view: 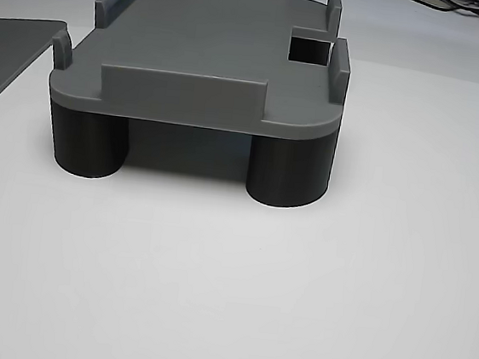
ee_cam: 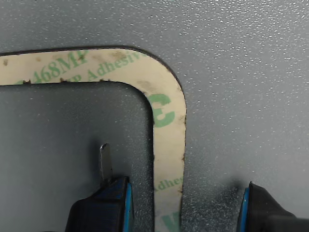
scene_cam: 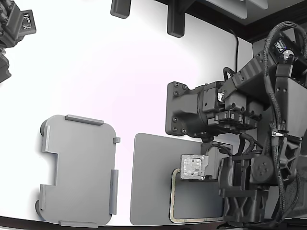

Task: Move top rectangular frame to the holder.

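Note:
The top rectangular frame [ee_cam: 168, 121] is a thin tan outline with green print. It lies flat on the dark grey pad [ee_cam: 241, 72]. In the exterior view only its left side and near edge [scene_cam: 171, 199] show beyond the arm. My gripper [ee_cam: 183, 210] is open and low over the pad. One side strip of the frame runs between its two fingertips [ee_cam: 108, 205], near a rounded corner. A thin metal blade [ee_cam: 105, 162] sticks out from one fingertip. In the exterior view the gripper [scene_cam: 193, 168] is over the frame's far-left corner. The holder [scene_cam: 79, 170] is bare, left of the pad.
The arm's dark body [scene_cam: 249, 143] covers the right part of the pad [scene_cam: 151, 182]. The other view shows the holder [view: 209, 56] on round dark feet [view: 287, 172], with raised edge tabs, and the pad's edge [view: 4, 52] beside it. Another dark device [scene_cam: 14, 28] sits at the far left corner.

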